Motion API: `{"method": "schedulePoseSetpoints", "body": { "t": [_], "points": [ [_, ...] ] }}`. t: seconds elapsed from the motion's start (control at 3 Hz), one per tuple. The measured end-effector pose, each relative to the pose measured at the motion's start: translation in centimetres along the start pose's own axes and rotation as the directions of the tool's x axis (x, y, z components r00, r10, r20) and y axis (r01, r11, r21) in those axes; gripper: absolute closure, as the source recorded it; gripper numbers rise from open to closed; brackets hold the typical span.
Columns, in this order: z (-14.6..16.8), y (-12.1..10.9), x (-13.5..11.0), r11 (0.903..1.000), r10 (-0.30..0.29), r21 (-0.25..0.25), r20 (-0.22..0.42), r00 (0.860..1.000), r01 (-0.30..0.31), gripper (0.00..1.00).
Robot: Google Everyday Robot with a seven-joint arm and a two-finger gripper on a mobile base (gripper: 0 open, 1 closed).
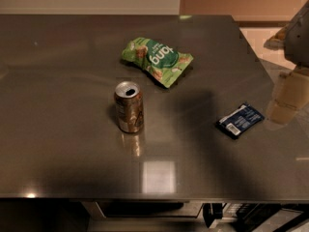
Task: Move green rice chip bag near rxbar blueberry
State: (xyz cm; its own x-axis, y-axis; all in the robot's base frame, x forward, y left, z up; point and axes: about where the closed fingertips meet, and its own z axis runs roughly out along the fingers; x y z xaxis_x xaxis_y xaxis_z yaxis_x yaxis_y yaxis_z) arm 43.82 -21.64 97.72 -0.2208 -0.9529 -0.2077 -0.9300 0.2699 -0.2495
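Note:
The green rice chip bag [157, 60] lies crinkled on the steel table [58, 81], toward the back centre. The rxbar blueberry [240, 120], a small dark blue wrapper with a white label, lies flat at the right, in front of and to the right of the bag. My gripper [288, 98] hangs at the right edge of the view, above the table and just right of the rxbar, well away from the bag. It holds nothing that I can see.
A brownish metallic drink can [129, 107] stands upright, opened, left of centre, in front of the bag. The table's front edge [145, 197] runs along the bottom and its right edge lies behind the arm. A shelf with equipment shows under the table.

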Motion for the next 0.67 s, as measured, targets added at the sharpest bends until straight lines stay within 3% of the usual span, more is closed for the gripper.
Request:
{"method": "schedulePoseSetpoints", "body": {
  "t": [0.33,0.67],
  "points": [
    [0.0,0.0,0.0,1.0,0.0,0.0,0.0,1.0,0.0,0.0],
    [0.7,-1.7,-0.9,0.9998,0.015,-0.016,0.004,1.0,-0.015,0.0]
  ]
}}
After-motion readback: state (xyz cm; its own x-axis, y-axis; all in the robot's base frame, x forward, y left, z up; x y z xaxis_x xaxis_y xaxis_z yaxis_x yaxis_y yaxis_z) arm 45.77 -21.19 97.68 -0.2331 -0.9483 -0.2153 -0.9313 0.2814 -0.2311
